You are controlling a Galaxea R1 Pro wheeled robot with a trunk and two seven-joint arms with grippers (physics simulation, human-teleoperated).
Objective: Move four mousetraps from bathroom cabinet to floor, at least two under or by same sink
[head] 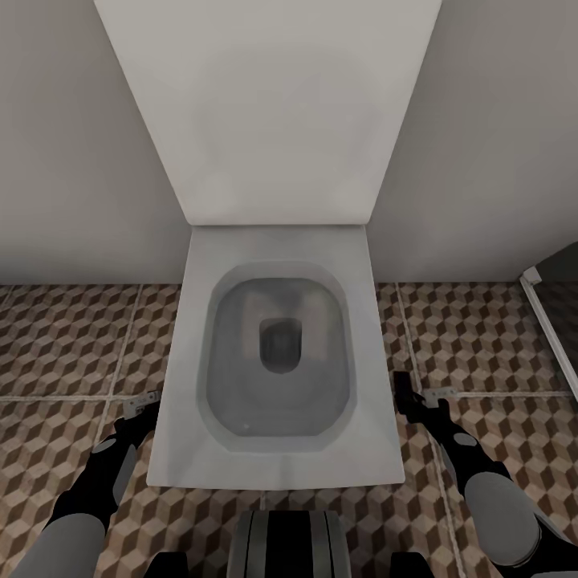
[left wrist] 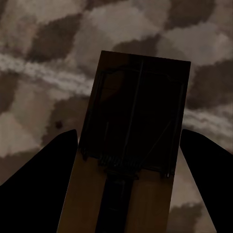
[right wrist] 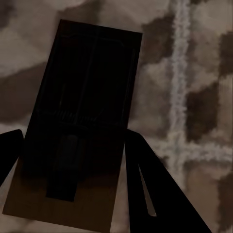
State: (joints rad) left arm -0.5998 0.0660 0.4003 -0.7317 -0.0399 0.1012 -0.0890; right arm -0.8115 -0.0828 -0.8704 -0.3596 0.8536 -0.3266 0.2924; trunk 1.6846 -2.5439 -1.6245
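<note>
Mousetraps ride in both pincers. The left gripper has its dark fingers pinching the long edges of a small flat brown wooden mousetrap with dark metal parts, and the right gripper pinches a second flat brown wooden mousetrap the same way; both boards hang above the floor.

By the look of them, these boards are light and stiff, easy to carry, but the smooth wood could slip from a loose hold. The edge grip near one end seems sensible, clear of the wire bar, which I would not press.

Below lies the bathroom floor of square tiles in a brown, beige and white cube pattern, flat and hard. Between the arms stands a white rectangular toilet with a raised lid, and behind it a plain pale wall.
</note>
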